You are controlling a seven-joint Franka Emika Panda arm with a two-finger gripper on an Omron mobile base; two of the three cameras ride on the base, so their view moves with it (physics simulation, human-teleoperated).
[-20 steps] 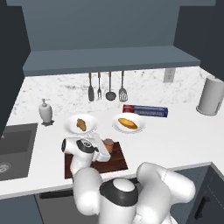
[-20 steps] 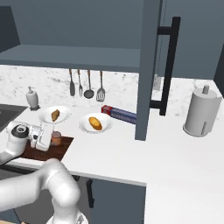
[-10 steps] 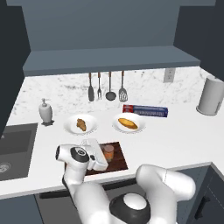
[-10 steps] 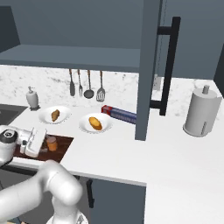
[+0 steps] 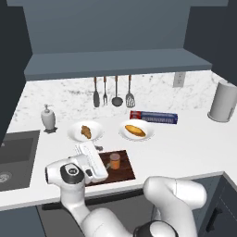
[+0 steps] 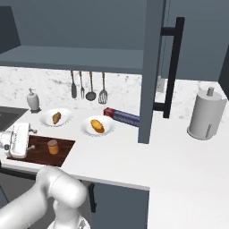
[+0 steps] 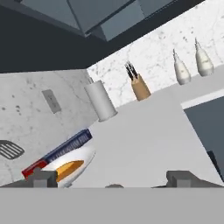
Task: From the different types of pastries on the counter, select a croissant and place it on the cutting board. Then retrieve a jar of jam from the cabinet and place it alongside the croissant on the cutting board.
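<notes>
The jar of jam (image 5: 115,161) (image 6: 53,146) stands upright on the dark wooden cutting board (image 5: 124,171) (image 6: 39,152), near the counter's front edge. My gripper (image 5: 102,158) (image 6: 31,138) (image 7: 113,179) hovers just left of the jar, open, with nothing between its fingers. In the hand view its fingertips (image 7: 43,177) stand wide apart. Behind the board the dark-brown croissant (image 5: 85,132) (image 6: 56,117) lies on a white plate (image 5: 74,134). The orange-yellow loaf (image 5: 135,130) (image 6: 96,125) (image 7: 70,167) lies on a second plate (image 5: 125,135) to its right.
A blue and red box (image 5: 153,117) (image 7: 65,148) lies behind the loaf. Utensils (image 5: 113,92) hang on the back wall. A soap dispenser (image 5: 47,118) and the sink (image 5: 14,157) are at the left. A paper towel roll (image 5: 224,101) stands far right. The open cabinet door (image 6: 152,71) hangs over the counter.
My gripper has drawn back to the left, away from the jar. The jar now stands alone on the cutting board.
</notes>
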